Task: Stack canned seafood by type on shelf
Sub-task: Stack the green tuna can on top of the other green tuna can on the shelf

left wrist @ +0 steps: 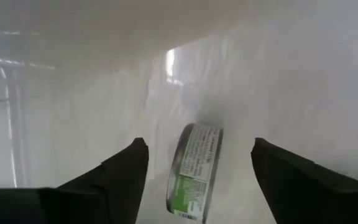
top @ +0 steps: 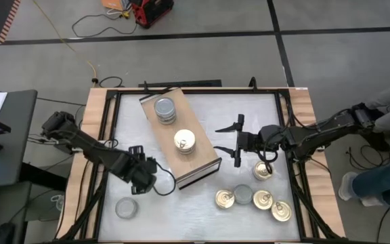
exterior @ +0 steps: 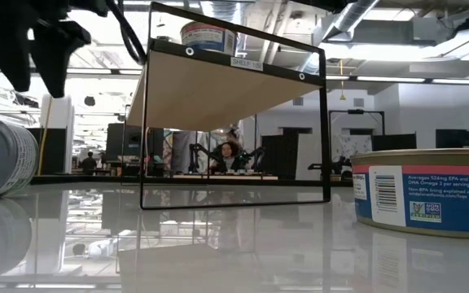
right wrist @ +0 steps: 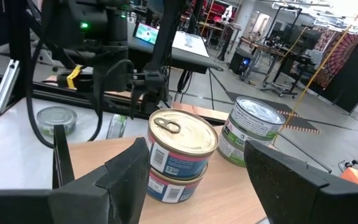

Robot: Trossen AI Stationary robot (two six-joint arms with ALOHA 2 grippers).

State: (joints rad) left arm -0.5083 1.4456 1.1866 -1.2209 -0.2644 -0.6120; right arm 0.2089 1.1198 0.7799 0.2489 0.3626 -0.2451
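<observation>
a silver-topped tin point(left wrist: 194, 171) stands on its edge on the white table near the left, just beside the shelf's point(top: 208, 160) open end. the left gripper point(top: 141, 175) hovers over it, jaws wide and empty. best to square up and grip it by the flat faces so it cannot roll. the right gripper point(top: 239, 140), jaws wide and empty, waits beside the gold-topped stack point(top: 185, 141) on the shelf.

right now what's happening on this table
Two robot arms are sorting tins onto a shelf. On it stand a silver-top stack and a gold-top stack. The left end effector is open over a tin on its edge near the shelf's front end. The right end effector is open beside the shelf, facing the gold-top stack. Six more tins sit loose on the table.
</observation>
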